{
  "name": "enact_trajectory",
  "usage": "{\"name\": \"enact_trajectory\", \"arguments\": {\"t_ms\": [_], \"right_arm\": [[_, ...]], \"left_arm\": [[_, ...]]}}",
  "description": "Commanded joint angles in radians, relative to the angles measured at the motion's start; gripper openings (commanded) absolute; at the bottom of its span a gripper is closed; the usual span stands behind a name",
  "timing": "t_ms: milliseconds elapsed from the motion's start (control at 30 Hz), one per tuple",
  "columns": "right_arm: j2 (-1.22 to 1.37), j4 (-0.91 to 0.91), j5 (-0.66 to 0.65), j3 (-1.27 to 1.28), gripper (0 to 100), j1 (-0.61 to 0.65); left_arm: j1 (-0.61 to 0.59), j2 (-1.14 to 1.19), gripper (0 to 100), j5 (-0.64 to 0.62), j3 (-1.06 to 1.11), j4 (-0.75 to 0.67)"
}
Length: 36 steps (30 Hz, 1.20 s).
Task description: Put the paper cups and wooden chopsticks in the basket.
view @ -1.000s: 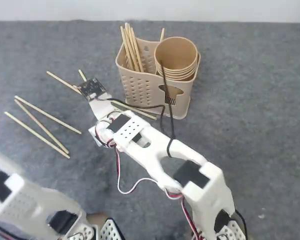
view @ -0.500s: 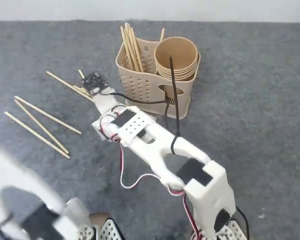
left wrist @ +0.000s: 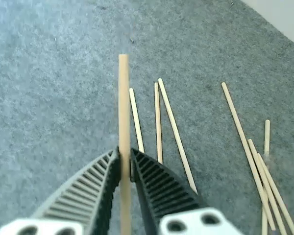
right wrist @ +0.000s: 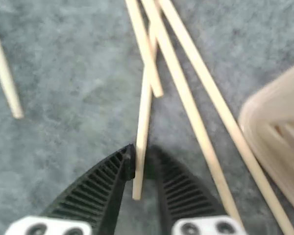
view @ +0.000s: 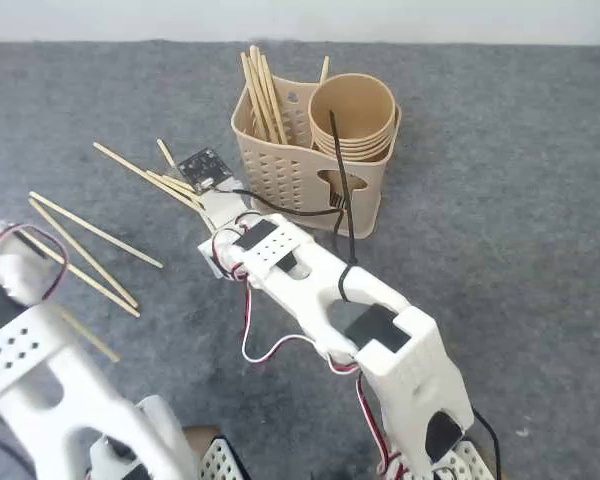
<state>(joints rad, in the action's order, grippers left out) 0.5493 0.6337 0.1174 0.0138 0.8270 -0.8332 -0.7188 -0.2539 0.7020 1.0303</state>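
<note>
High view: the basket (view: 292, 185) stands on the grey worktop (view: 500, 200). One compartment holds stacked paper cups (view: 352, 105), the other upright chopsticks (view: 260, 95). Loose chopsticks (view: 92, 230) lie well to its side.

Left wrist view: the left gripper (left wrist: 125, 155) is clenched on a single chopstick (left wrist: 123, 98), raised above others on the worktop.

Right wrist view: the right gripper (right wrist: 142, 159) sits at a chopstick end (right wrist: 137, 188) near the basket – whether it grasps, I cannot tell.

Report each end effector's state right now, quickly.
Left end effector: closed on a chopstick.
Right end effector: over another chopstick; grip cannot be told.
</note>
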Motion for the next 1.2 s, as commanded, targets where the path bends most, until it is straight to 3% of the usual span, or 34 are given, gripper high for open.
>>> {"name": "enact_trajectory", "arguments": {"t_ms": [0, 167, 300, 400, 567, 800, 967, 1167], "right_arm": [[-0.068, 0.139, -0.011, -0.040, 1.4, -0.002], [-0.251, 0.496, -0.018, -0.032, 0.8, -0.010], [-0.414, 0.759, -0.157, 0.078, 0.8, -0.021], [-0.559, 0.849, -0.233, 0.275, 0.8, -0.036], [-0.869, 0.727, -0.311, 0.621, 2.7, -0.104], [-1.118, 0.651, -0.350, 0.723, 29.4, -0.108], [-1.095, 0.479, -0.348, 0.724, 25.4, -0.108], [-0.932, 0.136, -0.232, 0.712, 16.3, -0.077]], "left_arm": [[0.008, -0.029, 1, -0.137, 0.102, -0.117], [-0.011, -0.031, 1, -0.207, 0.295, -0.296], [-0.041, -0.025, 1, -0.233, 0.328, -0.376], [-0.035, -0.023, 1, -0.249, 0.332, -0.374], [-0.035, -0.023, 1, -0.249, 0.332, -0.374], [-0.035, -0.023, 1, -0.249, 0.335, -0.376], [-0.035, -0.021, 1, -0.249, 0.358, -0.414], [-0.038, -0.021, 1, -0.249, 0.361, -0.425]]}}
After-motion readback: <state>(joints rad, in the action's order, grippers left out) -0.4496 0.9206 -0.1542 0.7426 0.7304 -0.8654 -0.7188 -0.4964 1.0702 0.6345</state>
